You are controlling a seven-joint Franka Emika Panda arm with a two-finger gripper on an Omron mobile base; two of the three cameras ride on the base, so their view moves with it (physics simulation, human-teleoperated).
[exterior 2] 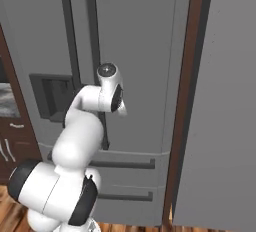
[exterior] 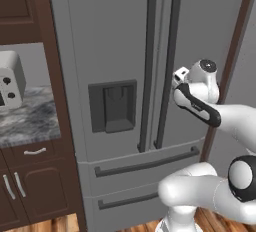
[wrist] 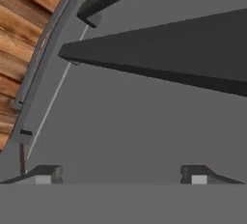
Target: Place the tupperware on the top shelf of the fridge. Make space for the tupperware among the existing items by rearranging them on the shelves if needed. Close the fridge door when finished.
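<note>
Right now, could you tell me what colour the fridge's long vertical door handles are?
Dark charcoal bar handles, clearest in the left base view.

No text, label, brand, number or sign can be read anywhere in these pictures. The fridge (exterior: 115, 41) has plain grey doors with no maker's name or badge, and its dark dispenser recess (exterior: 113, 106) carries no lettering or symbols. The white appliance (exterior: 10, 80) on the counter (exterior: 27, 121) shows two dark round marks on its front, yet nothing legible stands beside them. The robot's arm (exterior 2: 82, 126) is bare white and dark, with no logo or marking that can be made out.
</note>
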